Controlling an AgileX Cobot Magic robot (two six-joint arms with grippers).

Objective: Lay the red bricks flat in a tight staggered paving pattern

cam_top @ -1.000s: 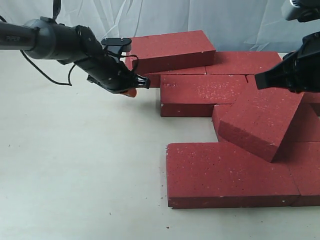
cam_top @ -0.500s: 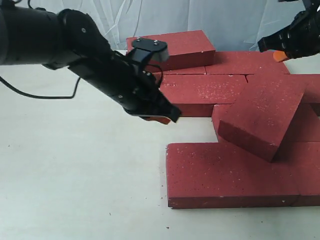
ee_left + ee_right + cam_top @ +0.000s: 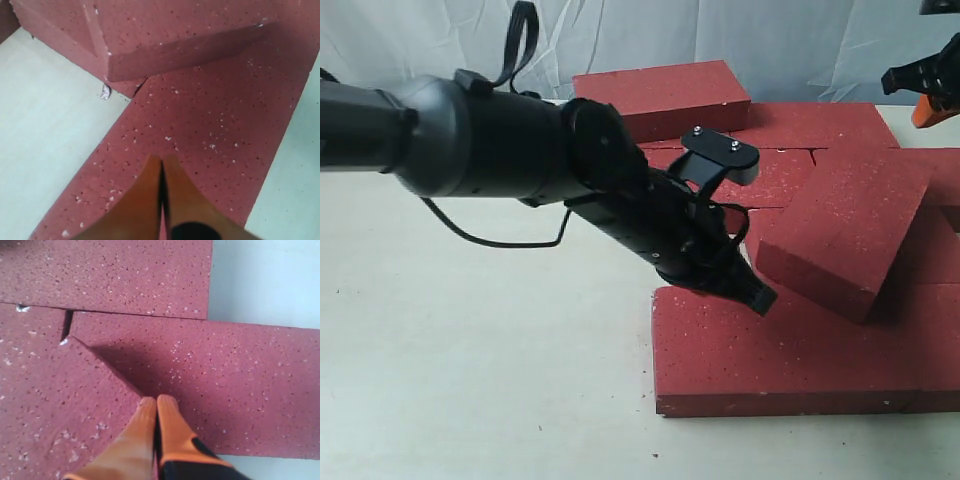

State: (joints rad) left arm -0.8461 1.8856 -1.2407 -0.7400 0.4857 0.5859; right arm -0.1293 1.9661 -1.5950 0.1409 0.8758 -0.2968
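Note:
Several red bricks lie together on the right of the exterior view. One red brick [image 3: 840,235] rests tilted on top of the flat ones, a corner hanging over the front brick [image 3: 770,350]. Another brick [image 3: 665,95] leans askew at the back. My left gripper [image 3: 758,297] reaches across the middle and hovers low over the front brick [image 3: 215,125], shut on nothing [image 3: 161,161], just short of the tilted brick [image 3: 175,30]. My right gripper [image 3: 930,100] is high at the far right, shut and empty [image 3: 157,401], above the tilted brick's raised corner [image 3: 60,410].
The pale tabletop [image 3: 470,350] stretches left and in front of the bricks. A white cloth backdrop [image 3: 770,35] hangs behind. The bulky left arm [image 3: 500,150] spans the middle and hides part of the flat bricks behind it.
My left arm swung from the back left across to the front brick. My right gripper moved away from the tilted brick to the upper right; that brick stayed put.

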